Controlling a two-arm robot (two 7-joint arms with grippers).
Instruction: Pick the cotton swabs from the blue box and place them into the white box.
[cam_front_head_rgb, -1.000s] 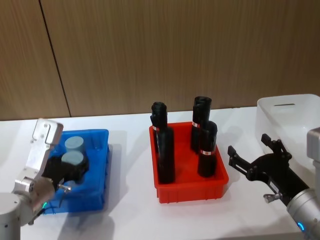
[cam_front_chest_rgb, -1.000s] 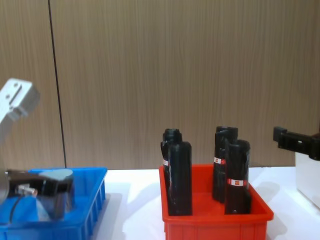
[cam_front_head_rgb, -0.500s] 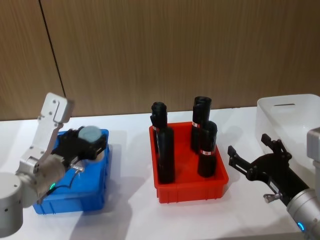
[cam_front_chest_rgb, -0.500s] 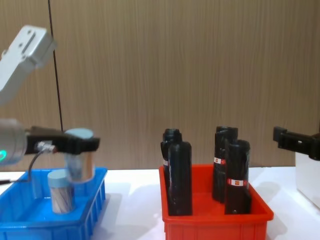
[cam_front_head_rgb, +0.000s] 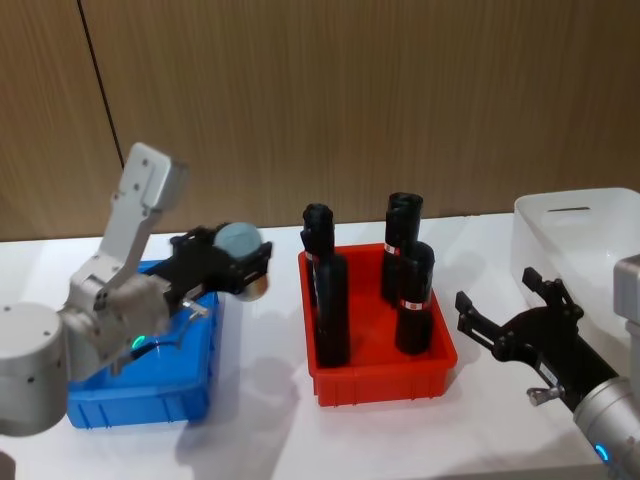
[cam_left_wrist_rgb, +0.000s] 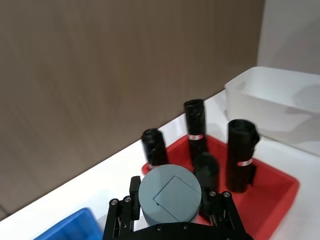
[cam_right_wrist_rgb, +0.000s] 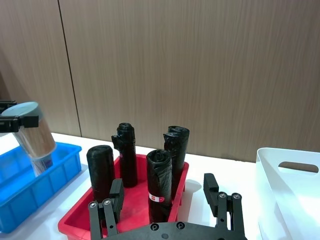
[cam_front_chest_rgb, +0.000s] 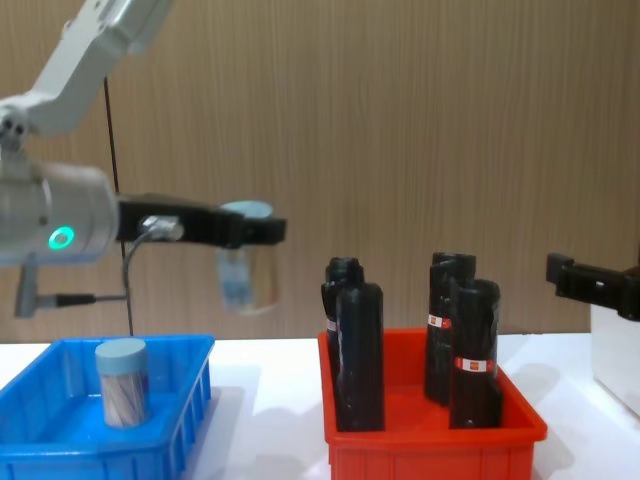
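Left claw (cam_front_chest_rgb: 248, 222) grips swabs (cam_front_chest_rgb: 240, 283) aloft; right claw (cam_front_head_rgb: 495, 288) idle.

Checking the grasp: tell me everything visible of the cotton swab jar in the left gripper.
The cotton swab jar is a small clear cylinder with a flat grey-blue lid and pale sticks inside. The left gripper clamps it near the lid, slightly tilted, in mid-air about over the gap between blue box and red bin.

Head camera angled down, chest camera low and level, wrist cameras close, all sharing red bin (cam_front_head_rgb: 385, 384)
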